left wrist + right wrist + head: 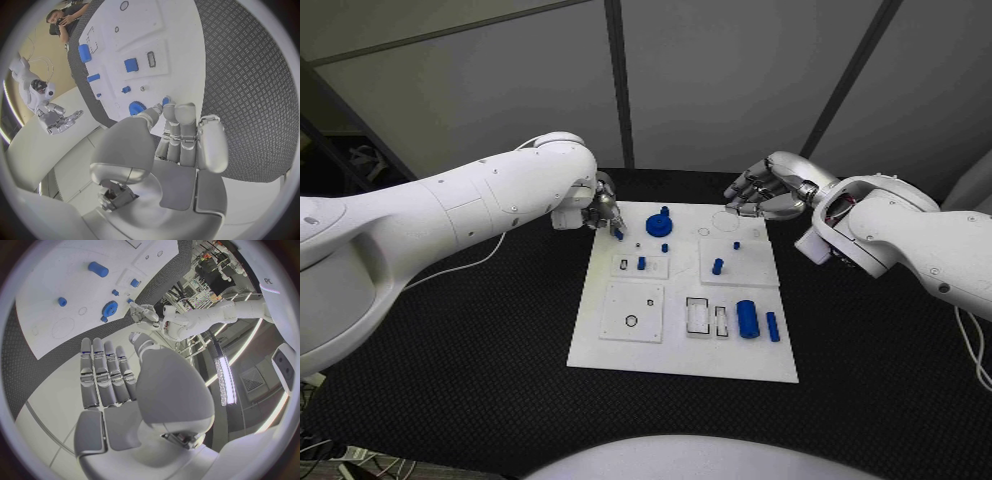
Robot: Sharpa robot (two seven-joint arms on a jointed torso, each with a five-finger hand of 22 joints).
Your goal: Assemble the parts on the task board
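Head camera steeply above task board (684,345); both wrist cameras obliquely over its far end.

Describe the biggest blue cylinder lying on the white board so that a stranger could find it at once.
Start at the white task board in the middle of the black table. Go to its near right area, beside two empty rectangular slots. There the thick blue cylinder lies on its side; its neighbour, a blue rod, is much thinner.

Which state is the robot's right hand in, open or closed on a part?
Open. In the right wrist view the right hand has its fingers stretched out straight side by side, with nothing between them; it is beside the task board.
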